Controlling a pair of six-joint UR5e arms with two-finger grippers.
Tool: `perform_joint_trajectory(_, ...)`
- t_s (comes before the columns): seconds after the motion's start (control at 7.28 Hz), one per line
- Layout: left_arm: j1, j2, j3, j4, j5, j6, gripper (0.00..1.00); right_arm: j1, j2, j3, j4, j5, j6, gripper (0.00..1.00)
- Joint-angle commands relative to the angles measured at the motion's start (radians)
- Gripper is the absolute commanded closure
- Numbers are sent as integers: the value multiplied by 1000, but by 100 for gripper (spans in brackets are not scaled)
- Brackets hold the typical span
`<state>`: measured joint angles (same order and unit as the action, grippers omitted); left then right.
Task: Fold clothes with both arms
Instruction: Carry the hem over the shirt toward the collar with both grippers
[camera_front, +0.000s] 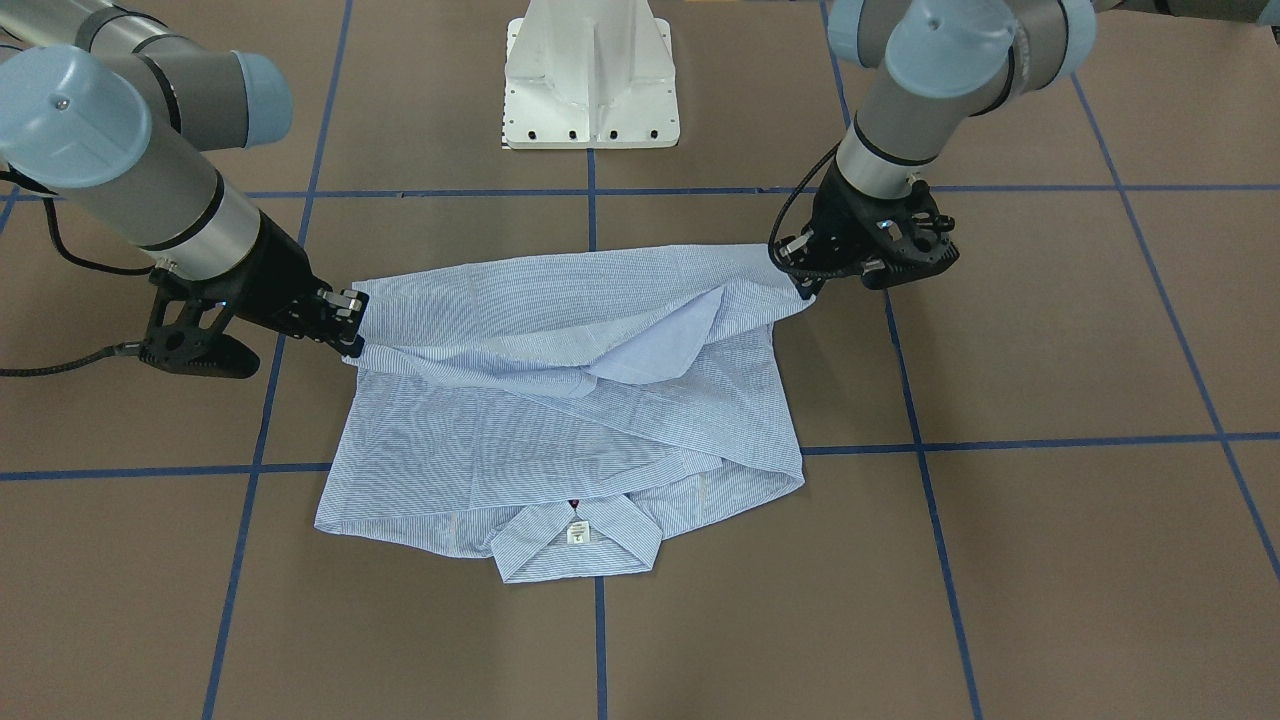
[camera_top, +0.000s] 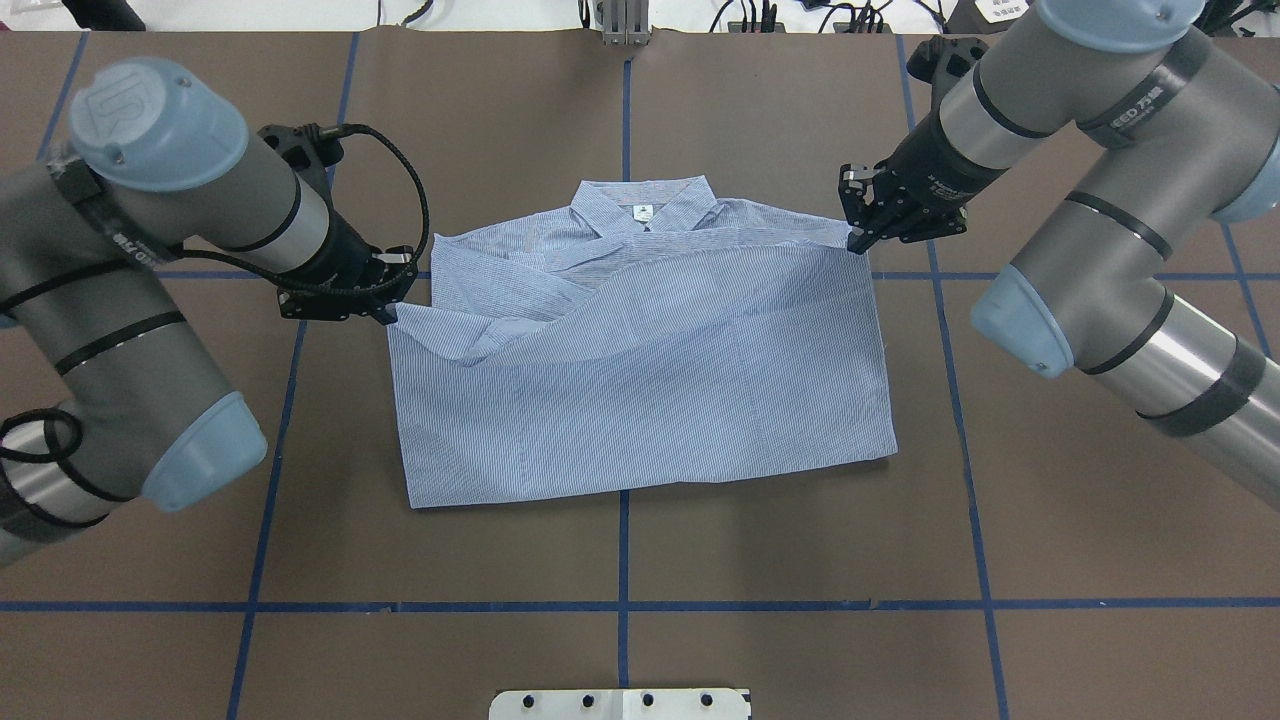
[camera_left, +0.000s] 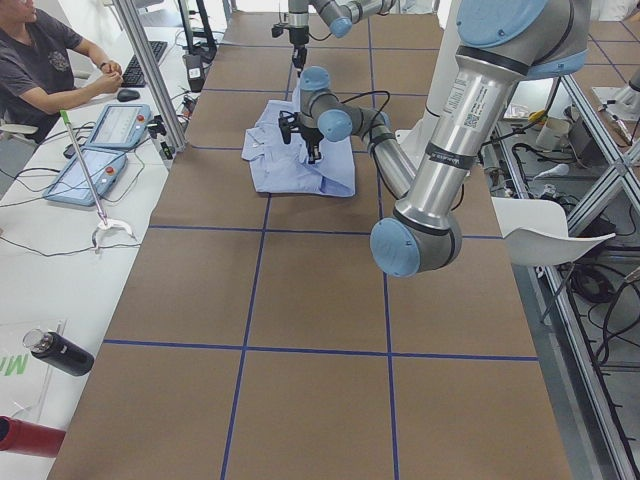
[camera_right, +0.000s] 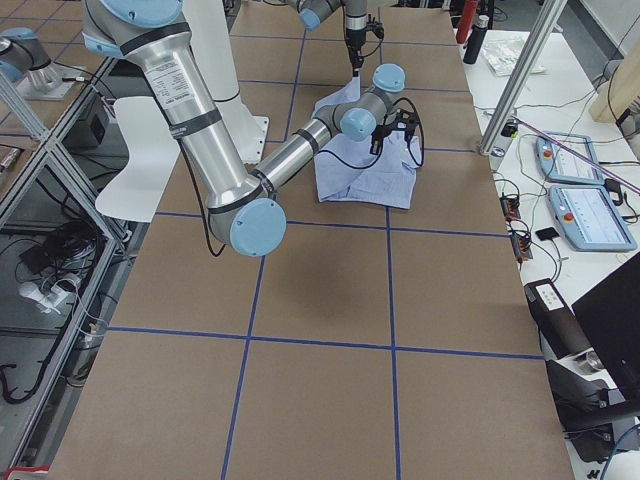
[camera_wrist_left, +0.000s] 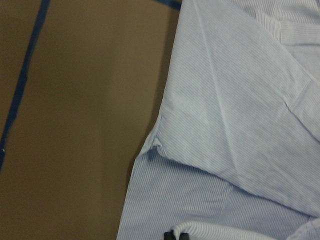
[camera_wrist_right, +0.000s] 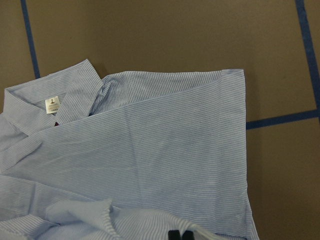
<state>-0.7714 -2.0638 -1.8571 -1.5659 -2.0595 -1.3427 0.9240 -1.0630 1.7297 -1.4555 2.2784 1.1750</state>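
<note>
The shirt is spread between the 2 grippers on the brown table. Its lower half is folded up over the body. The fold's free edge runs from one gripper to the other, raised at both ends and sagging in the middle. Just beyond that edge, away from the robot, the collar lies flat with its white label facing up. Blue tape lines pass under the cloth and cross the table on every side of both grippers. Behind them, on the robot's side, stands the white pedestal. Well beyond the left gripper, a person sits at a side desk.

The left gripper is raised well above the table, its fingers pinched together on the corner of the folded edge at the robot's left. The right gripper is clamped the same way on the opposite corner, nearer the collar.
</note>
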Motion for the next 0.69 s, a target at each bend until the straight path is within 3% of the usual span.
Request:
perform_joint_trajectory(0.0,-49,-65,104,-16,-4,63,100,15,66,-80,13,-17,-21,100)
perform_joint_trajectory(0.55,-103,-134,284,-169,-4,86,100,39,158,-224,15,-28,-35,100)
